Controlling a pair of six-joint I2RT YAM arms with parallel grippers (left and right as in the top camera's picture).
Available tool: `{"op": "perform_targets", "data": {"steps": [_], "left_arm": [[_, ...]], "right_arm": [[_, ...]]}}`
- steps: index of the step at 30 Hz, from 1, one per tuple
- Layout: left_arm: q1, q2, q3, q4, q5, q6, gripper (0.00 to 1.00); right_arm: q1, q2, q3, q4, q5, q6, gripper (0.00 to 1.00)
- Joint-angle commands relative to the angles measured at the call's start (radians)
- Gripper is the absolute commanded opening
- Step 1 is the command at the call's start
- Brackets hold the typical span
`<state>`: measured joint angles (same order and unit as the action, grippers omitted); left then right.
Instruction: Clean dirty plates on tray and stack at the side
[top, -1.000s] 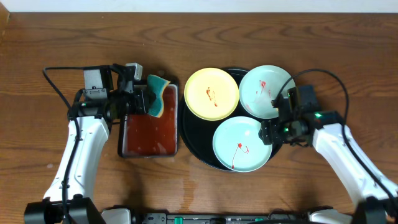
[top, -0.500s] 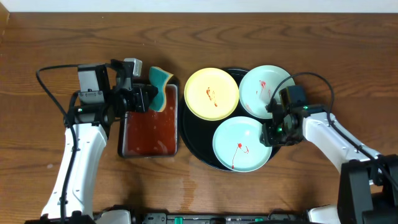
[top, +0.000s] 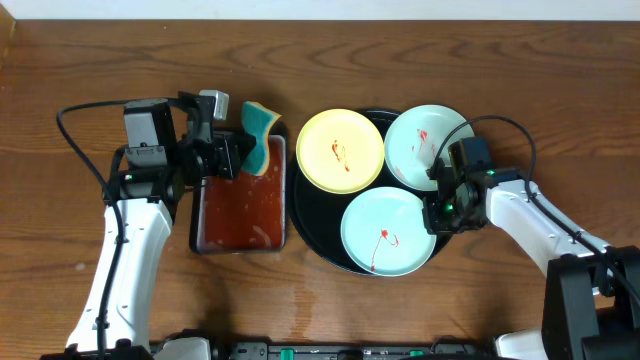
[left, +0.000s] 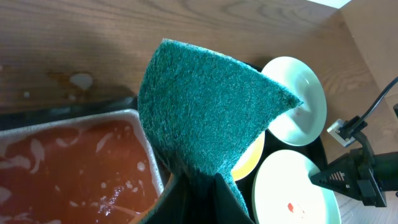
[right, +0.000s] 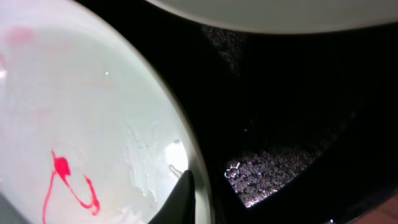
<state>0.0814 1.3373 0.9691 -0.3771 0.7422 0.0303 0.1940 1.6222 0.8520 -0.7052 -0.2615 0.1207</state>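
Nothing is cleaned or stacked yet: all three smeared plates (top: 340, 150) lie on the tray (top: 304, 212), a sponge (top: 258, 135) is gripped by the left jaws above the sauce dish (top: 238, 215), and the right jaws are closing at the near mint plate's rim.

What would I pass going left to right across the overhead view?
Small tray of red liquid → yellow plate → far mint plate. The sponge and the near mint plate overlap these, so they are left out.
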Motion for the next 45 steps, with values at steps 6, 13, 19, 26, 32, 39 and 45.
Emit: {"op": "perform_targets", "data": {"steps": [6,13,19,26,32,39,45], "left_arm": [[0.003,-0.017,-0.006,0.025,0.036,0.011,0.07],[0.003,-0.017,-0.006,0.024,0.036,0.011,0.08],[0.000,-0.017,-0.006,0.024,0.035,0.011,0.08],[-0.016,-0.015,-0.012,0.017,0.031,0.011,0.07],[-0.071,0.014,-0.013,0.016,-0.097,-0.055,0.07],[-0.179,0.106,-0.013,-0.059,-0.571,-0.266,0.08],[-0.255,0.198,-0.013,-0.095,-0.753,-0.272,0.08]], "right_arm": [[0.004,0.006,0.015,0.006,-0.009,-0.002,0.01],[0.004,0.006,0.015,0.008,-0.009,-0.002,0.02],[0.004,0.006,0.015,0.012,-0.009,-0.002,0.01],[0.004,0.006,0.015,0.017,-0.009,-0.002,0.01],[0.004,0.006,0.015,0.017,-0.009,-0.002,0.01],[0.004,0.006,0.015,0.017,-0.009,-0.002,0.01],[0.004,0.006,0.015,0.014,-0.009,-0.002,0.01]]}}
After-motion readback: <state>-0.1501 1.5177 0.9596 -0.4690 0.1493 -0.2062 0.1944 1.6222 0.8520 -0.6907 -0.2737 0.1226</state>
